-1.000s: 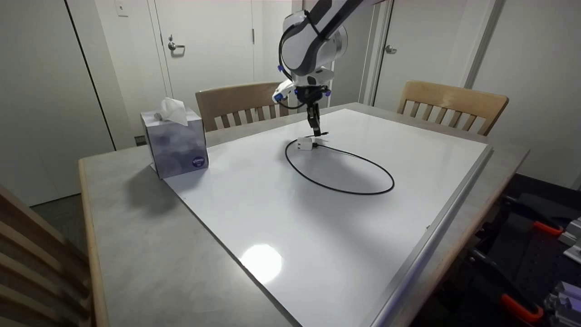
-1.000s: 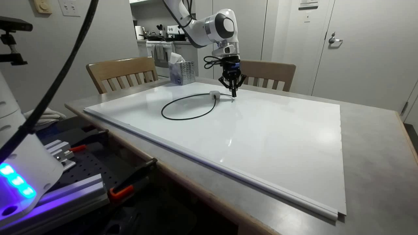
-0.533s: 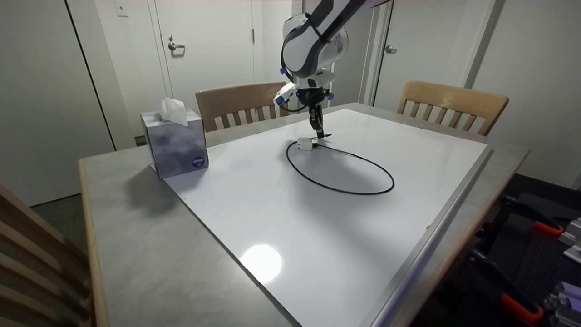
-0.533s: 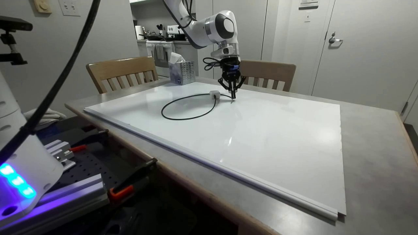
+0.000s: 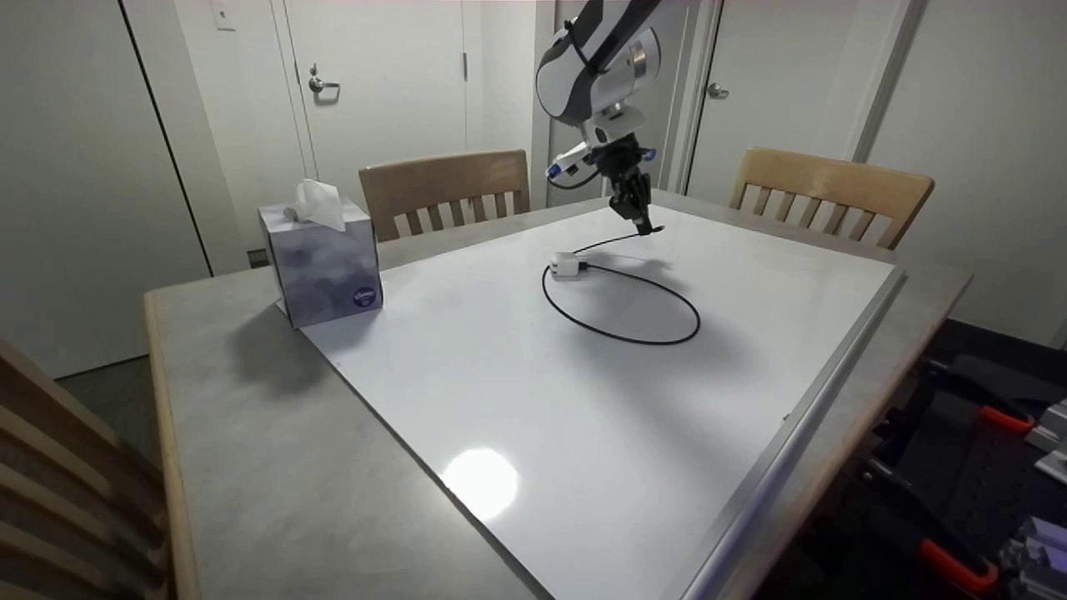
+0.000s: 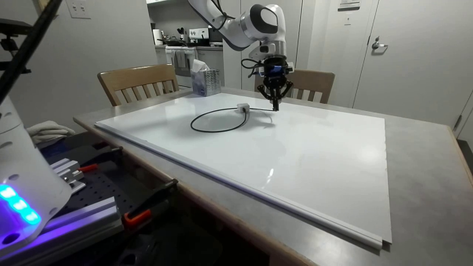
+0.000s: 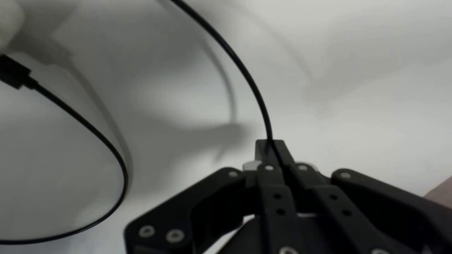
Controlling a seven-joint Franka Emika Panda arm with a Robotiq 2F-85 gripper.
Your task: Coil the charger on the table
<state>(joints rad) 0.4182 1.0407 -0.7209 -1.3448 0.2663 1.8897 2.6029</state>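
The charger is a thin black cable (image 5: 633,340) with a white block (image 5: 564,265) on one end, lying on the white-topped table (image 5: 533,433). The cable forms an open loop in both exterior views (image 6: 216,132). My gripper (image 5: 643,231) is shut on the cable near its free end, slightly above the panel; a short dark tip sticks out past the fingers. In the wrist view the cable (image 7: 255,88) runs between the fingertips of the gripper (image 7: 271,150). The plug (image 7: 14,71) shows at left beside the partly visible white block (image 7: 9,23).
A tissue box (image 5: 325,262) stands at the table's corner. Wooden chairs (image 5: 450,187) stand around the table. A raised metal rail (image 6: 236,184) runs along one panel edge. Clamps with orange handles (image 6: 137,218) sit beside the robot base.
My gripper has moved right in both exterior views and lifted the cable end with it. The cable between block and gripper is drawn out straighter. The loop is smaller and the block has shifted slightly.
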